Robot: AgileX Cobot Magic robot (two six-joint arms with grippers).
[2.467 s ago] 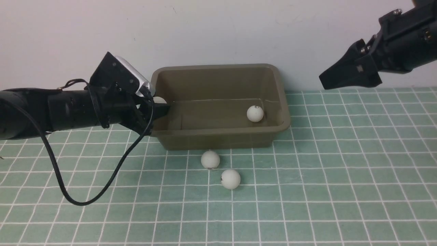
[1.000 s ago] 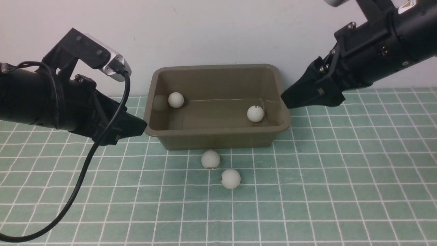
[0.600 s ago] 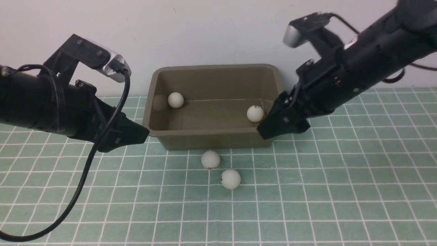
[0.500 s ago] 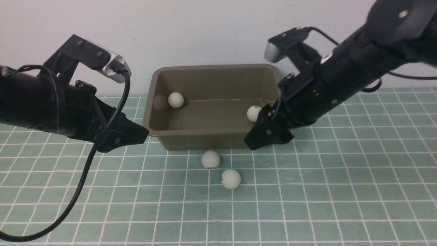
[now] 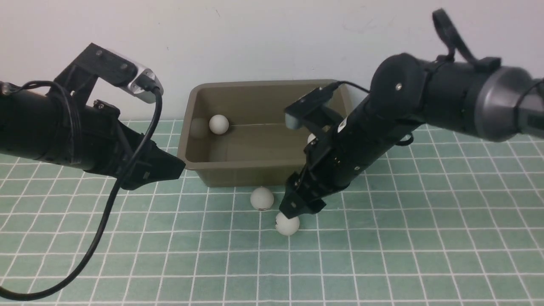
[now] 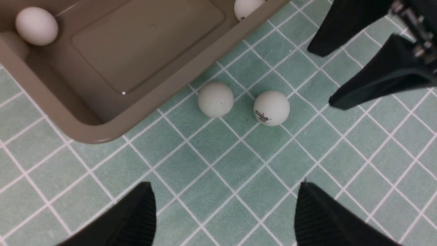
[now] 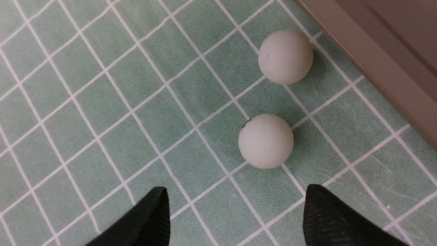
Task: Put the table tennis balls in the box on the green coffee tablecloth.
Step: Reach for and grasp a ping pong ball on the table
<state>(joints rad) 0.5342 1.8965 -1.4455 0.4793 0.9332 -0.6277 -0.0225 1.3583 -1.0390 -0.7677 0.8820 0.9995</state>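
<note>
- The olive-brown box [image 5: 255,175] stands on the green checked tablecloth [image 5: 403,255], at the cloth's far edge close to the wall, about mid-scene.
- Two table tennis balls lie inside the box. The left inner ball [image 5: 219,124] sits in the far left corner. The right inner ball [image 5: 311,138] sits toward the right end, mostly hidden behind the right arm in the front view.
- Two more balls lie on the cloth just in front of the box's near wall. The far loose ball [image 5: 262,198] is just beside that wall. The near loose ball [image 5: 287,225], with a small black printed mark, lies a little nearer and to the right. The two are close but apart.
- The right gripper [image 5: 298,208] points down at the near loose ball, its jaws spread wide and empty. The right wrist view shows that ball just ahead of the fingertips, not yet between them.
- The left gripper [image 5: 172,166] hovers just left of the box's near left corner, jaws wide apart and holding nothing.
</note>
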